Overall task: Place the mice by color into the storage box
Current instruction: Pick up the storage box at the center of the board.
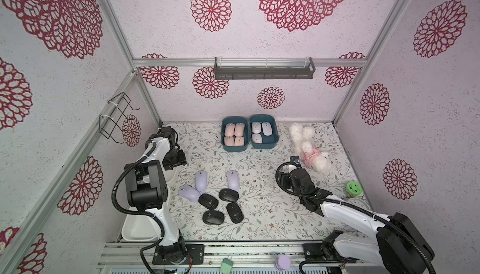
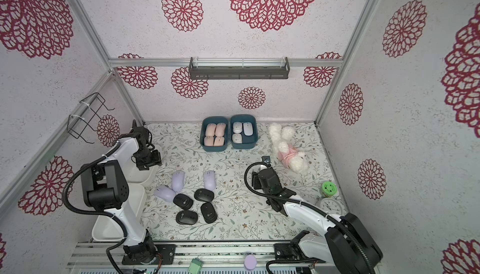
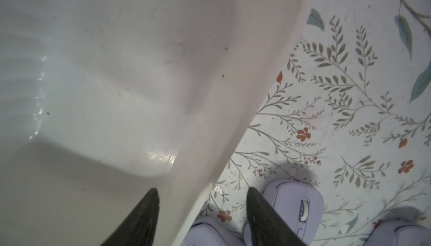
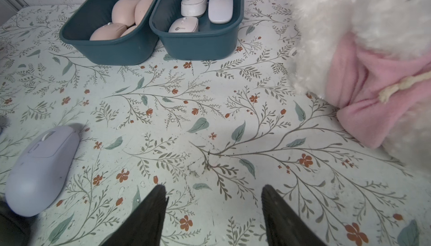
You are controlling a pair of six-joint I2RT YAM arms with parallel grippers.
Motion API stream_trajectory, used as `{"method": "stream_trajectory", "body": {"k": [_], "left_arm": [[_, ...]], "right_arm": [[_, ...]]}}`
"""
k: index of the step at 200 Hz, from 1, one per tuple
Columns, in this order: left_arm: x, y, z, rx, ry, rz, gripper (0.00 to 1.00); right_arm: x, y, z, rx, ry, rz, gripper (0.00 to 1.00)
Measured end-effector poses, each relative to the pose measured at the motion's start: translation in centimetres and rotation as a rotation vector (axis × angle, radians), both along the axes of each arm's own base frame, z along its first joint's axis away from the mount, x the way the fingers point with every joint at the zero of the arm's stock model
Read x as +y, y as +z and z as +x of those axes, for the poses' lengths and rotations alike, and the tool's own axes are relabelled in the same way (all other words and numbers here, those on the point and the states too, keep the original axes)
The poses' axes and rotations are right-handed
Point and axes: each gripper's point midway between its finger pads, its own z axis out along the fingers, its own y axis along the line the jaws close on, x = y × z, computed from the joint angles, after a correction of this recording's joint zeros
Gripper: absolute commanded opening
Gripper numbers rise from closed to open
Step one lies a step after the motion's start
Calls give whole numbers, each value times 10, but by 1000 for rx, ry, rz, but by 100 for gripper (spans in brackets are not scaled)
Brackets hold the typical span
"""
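Left gripper (image 3: pixel 202 190) hangs spread and empty astride the rim of the white plastic tub (image 3: pixel 116 93); the right gripper (image 4: pixel 213 186), also spread and empty, hovers over the floral tablecloth (image 4: pixel 210 116). Three lilac oval mice (image 1: pixel 201 181) and four black oval mice (image 1: pixel 228 195) lie crowded near that tub, peach-pink mice (image 1: pixel 230 140) and pale mice (image 1: pixel 256 138) already sitting in two teal plastic boxes (image 1: pixel 235 148). Dropping from here could jam a finger on the rim, or shove a neighbouring mouse.

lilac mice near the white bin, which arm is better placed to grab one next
Likely the left arm: its open jaws hang right beside two lilac mice by the white bin. The right arm holds its jaws over bare tabletop, farther off.
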Motion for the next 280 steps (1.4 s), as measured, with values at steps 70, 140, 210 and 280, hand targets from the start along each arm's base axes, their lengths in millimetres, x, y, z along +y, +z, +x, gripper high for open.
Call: {"method": "stream_trajectory", "body": {"k": [70,140,210,280], "left_arm": [[-17,4,14,-14,-65,9,5],[-54,12,39,-18,-181,110,0],[-95,109,49,-248,-187,196,0],[-284,188,-3,-512,-411,161,0]], "right_arm": [[0,-3,0,8,0,-5,67],[0,-3,0,8,0,-5,67],[-3,0,1,-3,-22,-3,67],[-42,23,0,-93,-214,-4,67]]}}
